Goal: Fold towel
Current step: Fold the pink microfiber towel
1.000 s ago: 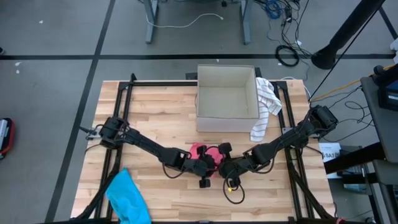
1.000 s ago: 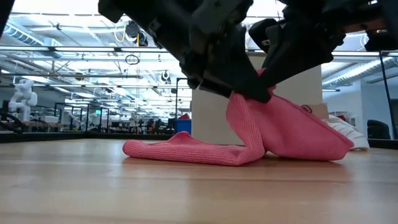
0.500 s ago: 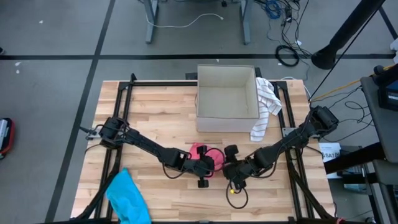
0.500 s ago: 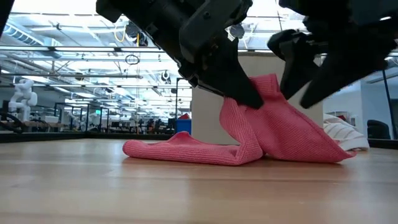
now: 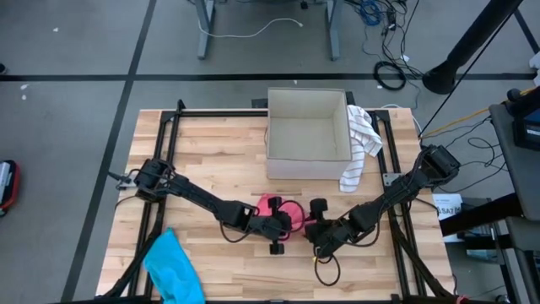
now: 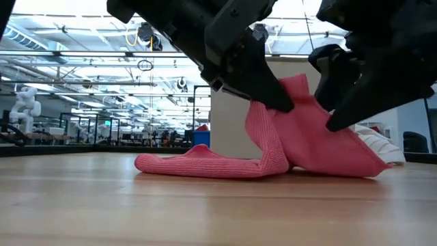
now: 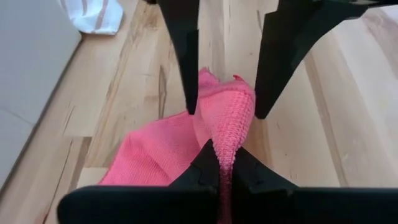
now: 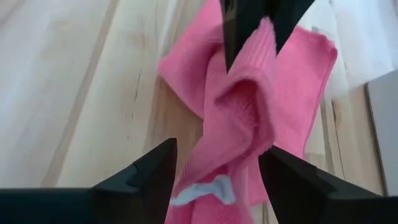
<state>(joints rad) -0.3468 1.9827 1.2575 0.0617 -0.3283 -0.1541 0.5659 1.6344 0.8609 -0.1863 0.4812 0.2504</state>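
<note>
A pink towel (image 5: 272, 205) lies bunched at the table's middle, near the front. Part of it is raised into a ridge (image 6: 300, 116). My left gripper (image 7: 222, 165) reaches in from the table's left and is shut on that ridge. My right gripper (image 8: 219, 148) comes from the table's right and is open. Its two fingers stand on either side of the ridge's other end. I cannot tell whether they touch the cloth. A white tag (image 8: 205, 190) shows on the towel between the right fingers. My left gripper pinches the folded ridge of the pink towel (image 7: 226, 140) between its two fingers, with more than one layer in the hold. The fingers slant down from the table's left (image 6: 270, 96). The held fold stands raised, and the towel's lower parts (image 6: 184, 165) lie on the table.
An open cardboard box (image 5: 308, 135) stands behind the towel at the table's far middle. A white striped cloth (image 5: 361, 143) lies on the table beside its right wall. A blue cloth (image 5: 173, 266) lies at the near left corner. Bare wood shows in front of the towel.
My right gripper has opened, let go of the towel's raised part and drawn back a little toward the table's right and near edge. The raised ridge has stayed up in my left gripper's hold, and the rest of the towel has kept its place on the table.
</note>
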